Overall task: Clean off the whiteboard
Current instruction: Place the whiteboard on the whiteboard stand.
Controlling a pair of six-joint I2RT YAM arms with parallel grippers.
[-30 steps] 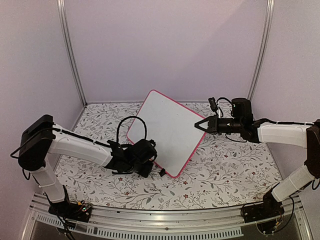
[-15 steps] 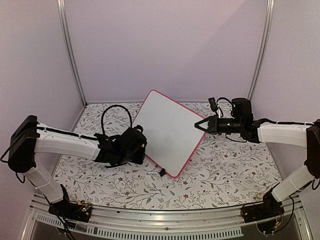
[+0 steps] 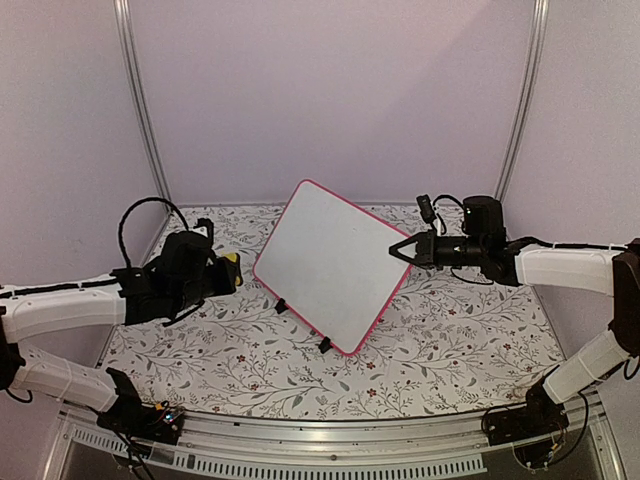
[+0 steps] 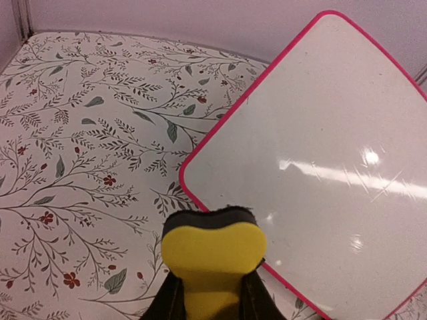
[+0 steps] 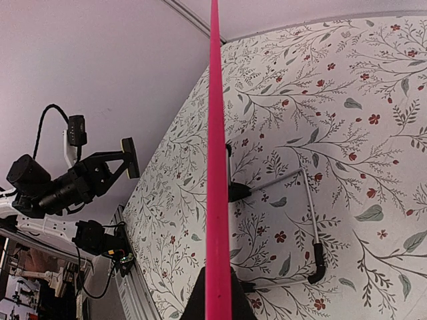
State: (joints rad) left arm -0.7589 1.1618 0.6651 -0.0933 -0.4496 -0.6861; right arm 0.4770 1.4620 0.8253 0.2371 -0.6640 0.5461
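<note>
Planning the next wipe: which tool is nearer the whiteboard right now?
Right. The right tool is clamped on the right edge of the whiteboard, holding it tilted. The left tool, gripping the yellow eraser, hovers off the board's left edge, not touching it.

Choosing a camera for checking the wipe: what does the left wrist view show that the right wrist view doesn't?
Left wrist only: the white face of the whiteboard, no writing visible, and the yellow eraser close up in the left gripper. Right wrist only: the board edge-on in the right gripper, its wire stand behind, the left arm far off. Both: the pink frame and the floral table cover.
</note>
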